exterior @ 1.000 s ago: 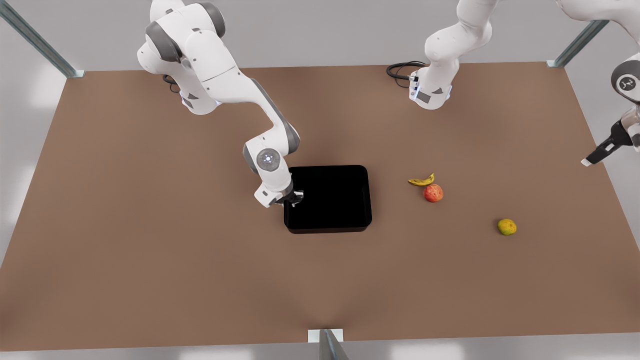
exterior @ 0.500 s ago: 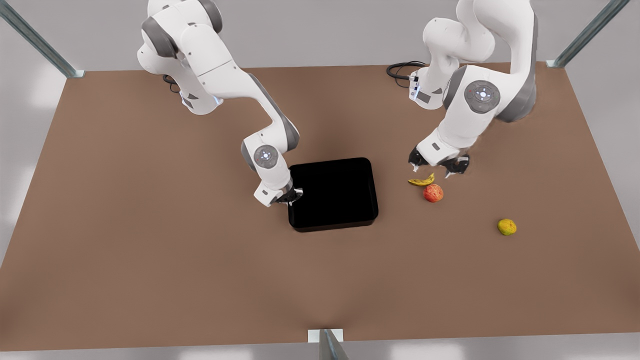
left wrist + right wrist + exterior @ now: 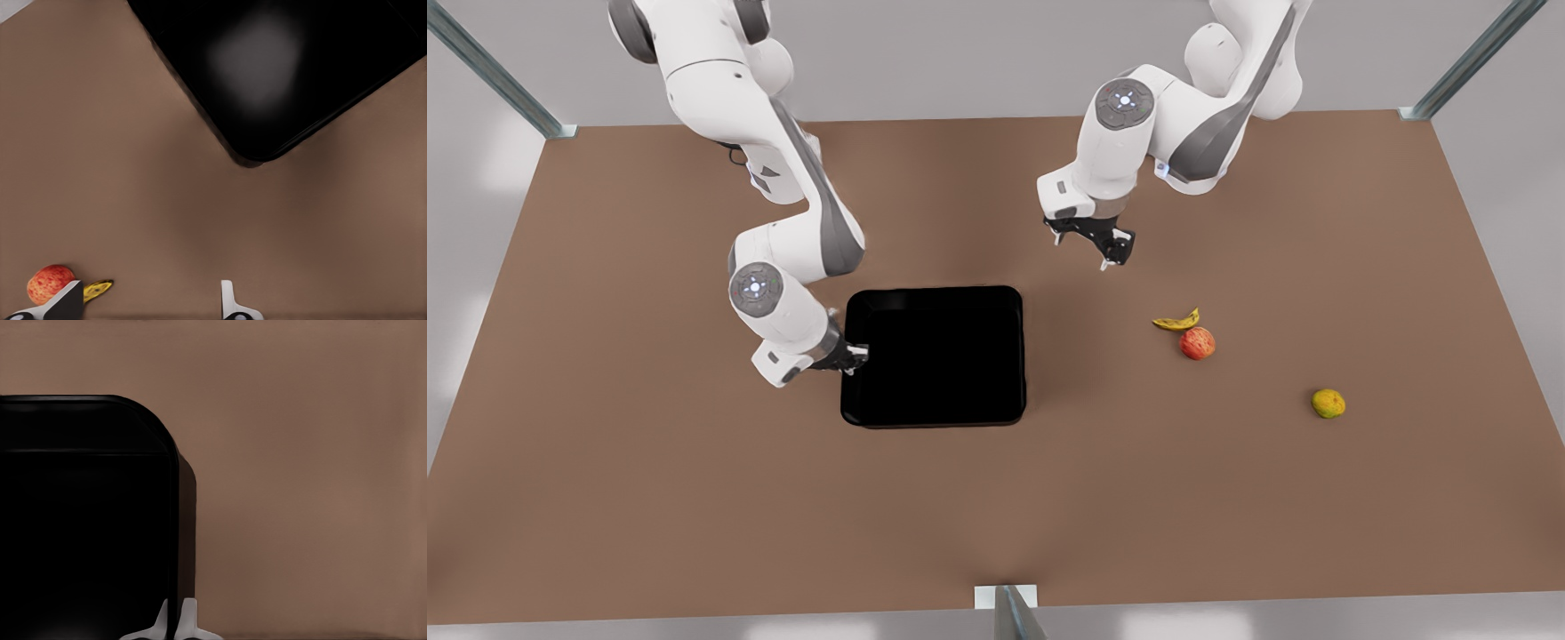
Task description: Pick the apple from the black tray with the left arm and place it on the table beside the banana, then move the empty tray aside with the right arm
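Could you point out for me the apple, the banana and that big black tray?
apple (image 3: 1197, 343), front view, middle of its red skin.
banana (image 3: 1176, 322), front view, middle of its yellow curve.
black tray (image 3: 934, 357), front view, bare floor of the tray.

One tray (image 3: 934, 356), black. One apple (image 3: 1197, 342). One banana (image 3: 1176, 321). One yellow-green fruit (image 3: 1328, 403). Three fruits in all. One table (image 3: 649, 462). Two arms, two grippers: left (image 3: 1092, 242), right (image 3: 852, 357).
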{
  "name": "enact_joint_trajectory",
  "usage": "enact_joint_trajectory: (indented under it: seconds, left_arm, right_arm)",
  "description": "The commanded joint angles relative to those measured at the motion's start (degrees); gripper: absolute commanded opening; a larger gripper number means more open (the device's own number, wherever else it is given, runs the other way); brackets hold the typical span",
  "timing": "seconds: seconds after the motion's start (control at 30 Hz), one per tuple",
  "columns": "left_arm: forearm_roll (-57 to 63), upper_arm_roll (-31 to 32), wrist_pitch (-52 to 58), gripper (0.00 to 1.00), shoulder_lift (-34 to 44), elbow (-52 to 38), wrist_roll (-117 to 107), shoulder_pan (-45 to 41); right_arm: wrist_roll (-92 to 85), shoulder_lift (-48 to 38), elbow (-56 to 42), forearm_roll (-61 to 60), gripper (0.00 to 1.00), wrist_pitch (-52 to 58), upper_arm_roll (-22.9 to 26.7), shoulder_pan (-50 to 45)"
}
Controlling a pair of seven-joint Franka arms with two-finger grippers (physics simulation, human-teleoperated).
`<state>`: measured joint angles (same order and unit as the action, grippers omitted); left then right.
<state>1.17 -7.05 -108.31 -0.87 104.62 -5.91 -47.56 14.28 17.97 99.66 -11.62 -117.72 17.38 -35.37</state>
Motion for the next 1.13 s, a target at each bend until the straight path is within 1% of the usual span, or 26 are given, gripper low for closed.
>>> enact_joint_trajectory:
  seconds: [0.0, 0.07, 0.1, 0.23, 0.3, 0.33, 0.37, 0.43, 0.53, 0.57, 0.6, 0.63, 0.67, 0.7, 0.73, 0.77, 0.8, 0.83, 0.87, 0.9, 0.93, 0.97, 1.1]
  left_arm:
    - [0.06, -0.16, 0.03, 1.00, 0.08, 0.06, -0.15, 40.44]
    - [0.06, -0.16, 0.03, 1.00, 0.08, 0.06, -0.15, 40.44]
    - [0.06, -0.16, 0.03, 1.00, 0.08, 0.06, -0.15, 40.44]
    - [0.06, -0.16, 0.03, 1.00, 0.17, 0.06, 0.11, 40.44]
    - [0.06, -0.25, 0.11, 1.00, 1.40, 0.06, 0.55, 40.44]
    - [0.32, -0.16, 2.31, 1.00, 4.73, -0.73, 2.13, 40.44]
    - [0.50, -0.25, 2.22, 1.00, 5.88, -0.82, 4.41, 40.44]
    - [0.06, -0.34, -0.93, 1.00, 2.99, -2.49, 5.12, 40.36]
    - [0.14, -0.07, -0.85, 1.00, 3.69, -2.84, 5.12, 40.09]
    - [0.06, 0.10, -0.68, 1.00, 3.95, -3.02, 4.68, 40.09]
    - [0.14, 0.10, -0.59, 1.00, 3.69, -4.33, 4.95, 40.09]
    - [0.06, 0.10, -0.68, 1.00, 3.34, -5.39, 5.12, 40.09]
    - [0.06, 0.10, -0.68, 1.00, 3.25, -5.48, 5.12, 40.00]
    - [0.06, 0.19, -0.41, 1.00, 3.25, -5.39, 4.95, 39.74]
    - [0.06, 0.10, 0.55, 1.00, 3.42, -5.74, 5.03, 39.83]
    - [0.32, 0.10, 0.47, 1.00, 2.81, -6.53, 5.12, 39.83]
    - [0.41, 0.02, 0.73, 1.00, 2.72, -6.36, 5.30, 39.92]
    - [0.06, 0.19, 0.73, 1.00, 2.72, -6.44, 4.86, 39.83]
    - [0.67, 0.98, 0.47, 1.00, 2.28, -6.62, 4.60, 39.83]
    - [-0.12, 0.98, 0.20, 1.00, 1.84, -8.37, 4.77, 39.83]
    - [-0.12, 0.98, 0.20, 1.00, 0.61, -9.78, 4.68, 39.83]
    - [0.23, 1.07, 0.64, 1.00, 0.61, -9.78, 4.77, 39.83]
    - [0.23, 1.07, 0.82, 1.00, 0.70, -9.70, 4.51, 39.83]
  right_arm:
    - [-20.96, -0.04, -0.79, 0.99, 0.10, 9.61, 3.36, 0.12]
    - [-29.13, 0.14, -0.79, 0.99, 0.10, 10.05, 8.01, 0.21]
    - [-32.30, 0.22, -0.79, 0.99, 0.10, 10.05, 9.16, 0.73]
    - [-44.34, 1.01, -1.14, 0.90, 0.09, 10.05, 9.16, 8.73]
    - [-49.00, 3.83, -2.81, 0.29, 0.09, 9.96, 9.16, 11.81]
    - [-49.35, 6.02, -3.86, 0.11, 0.09, 9.96, 9.16, 12.51]
    - [-49.18, 7.52, -4.04, 0.02, 0.09, 9.35, 9.16, 13.30]
    - [-48.83, 12.88, -6.67, -0.77, 0.09, 9.08, 8.90, 15.41]
    - [-48.39, 18.06, -9.57, -0.86, 0.09, 9.08, 8.98, 16.73]
    - [-48.30, 18.77, -9.93, -0.86, 0.11, 9.00, 8.98, 16.82]
    - [-48.04, 19.56, -10.54, -0.86, 0.16, 8.99, 8.98, 17.08]
    - [-47.86, 20.00, -11.51, -0.86, 0.39, 8.99, 8.98, 17.17]
    - [-47.60, 20.00, -11.95, -0.86, 0.65, 9.00, 8.98, 17.17]
    - [-46.28, 19.91, -12.83, -0.95, 0.82, 9.08, 8.98, 17.17]
    - [-44.96, 19.56, -14.93, -1.30, 0.90, 9.96, 8.90, 17.00]
    - [-43.56, 18.07, -16.43, -1.47, 0.93, 11.72, 8.55, 16.73]
    - [-41.10, 16.84, -18.71, -1.39, 0.96, 15.84, 8.37, 16.56]
    - [-37.24, 14.47, -22.57, -1.30, 0.99, 22.16, 6.62, 16.47]
    - [-34.24, 10.95, -23.99, -1.04, 1.00, 25.43, 3.19, 16.47]
    - [-29.76, 7.52, -23.99, -0.51, 1.00, 25.61, -0.33, 16.47]
    - [-25.28, 6.47, -23.99, -0.07, 1.00, 26.39, -3.05, 16.38]
    - [-22.02, 6.38, -24.43, 1.78, 1.00, 26.66, -3.85, 15.15]
    - [-21.84, 6.38, -25.22, 2.31, 1.00, 26.57, -3.41, 14.71]
